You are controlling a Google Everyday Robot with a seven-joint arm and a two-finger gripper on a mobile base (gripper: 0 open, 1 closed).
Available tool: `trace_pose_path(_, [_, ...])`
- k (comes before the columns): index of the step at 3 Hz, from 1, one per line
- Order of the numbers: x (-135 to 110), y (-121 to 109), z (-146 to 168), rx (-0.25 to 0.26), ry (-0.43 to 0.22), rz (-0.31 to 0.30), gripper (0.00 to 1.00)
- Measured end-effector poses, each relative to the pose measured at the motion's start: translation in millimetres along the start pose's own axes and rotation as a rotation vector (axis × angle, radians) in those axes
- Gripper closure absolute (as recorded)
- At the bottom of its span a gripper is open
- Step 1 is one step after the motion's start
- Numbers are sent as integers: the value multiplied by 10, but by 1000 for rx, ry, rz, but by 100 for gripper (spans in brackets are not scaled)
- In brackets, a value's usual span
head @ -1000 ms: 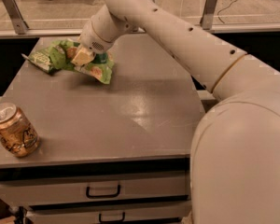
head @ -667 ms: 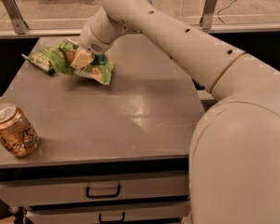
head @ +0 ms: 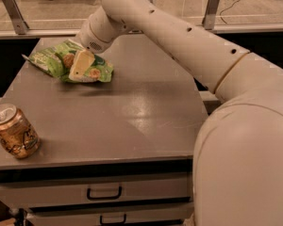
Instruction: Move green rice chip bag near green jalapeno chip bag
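The green rice chip bag, bright green with round tan cakes, sits low at the table's back left. It touches or overlaps the right end of the green jalapeno chip bag, a flatter, duller bag that lies to its left. My gripper reaches down from the arm at the back and is open at the rice chip bag. One cream finger shows across the bag's front; the other is hidden behind it.
A dented gold soda can stands at the grey table's front left edge. Two drawers with handles are below the front edge. My white arm spans the right side. A railing runs behind the table.
My gripper has opened and let the rice chip bag settle down, so that it now sits against the jalapeno bag. The can has not moved.
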State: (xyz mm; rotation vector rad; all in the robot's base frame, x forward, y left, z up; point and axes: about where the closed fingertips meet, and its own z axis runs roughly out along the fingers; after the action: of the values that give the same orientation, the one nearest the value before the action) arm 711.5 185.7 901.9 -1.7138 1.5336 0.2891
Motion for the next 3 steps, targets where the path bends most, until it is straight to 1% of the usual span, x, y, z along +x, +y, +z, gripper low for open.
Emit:
trace_pose_path(1, [-4,-2,-4,1,-1,0,0])
trace_pose_path(2, [149,-302,-488,48,-23,20,0])
trace_pose_path(3, [527,-775,-1364,171,-84,100,0])
